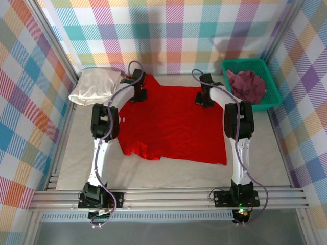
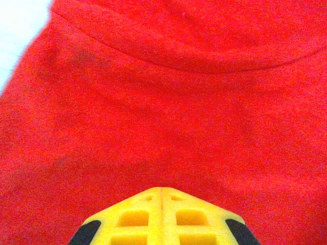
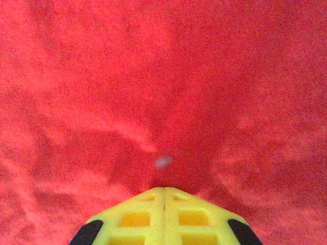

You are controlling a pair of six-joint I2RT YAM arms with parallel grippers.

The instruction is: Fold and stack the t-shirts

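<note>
While the red t-shirt (image 1: 173,122) lies spread flat across the middle of the counter (image 1: 168,173), both arms reach to its far edge. The left pincer (image 2: 162,190) is closed with its tips just above the cloth near one far corner. The right pincer (image 3: 164,189) is likewise closed near the other, where wrinkles run into its tips, so it may have a pinch of fabric. The cream t-shirt (image 1: 97,86) sits bunched at the far left, and the maroon t-shirt (image 1: 246,84) lies in the green basket (image 1: 250,61). This looks like the lead-up to the first fold. Next, both pincers should open, and the left arm should move to the near left side while the shirt stays spread flat.
</note>
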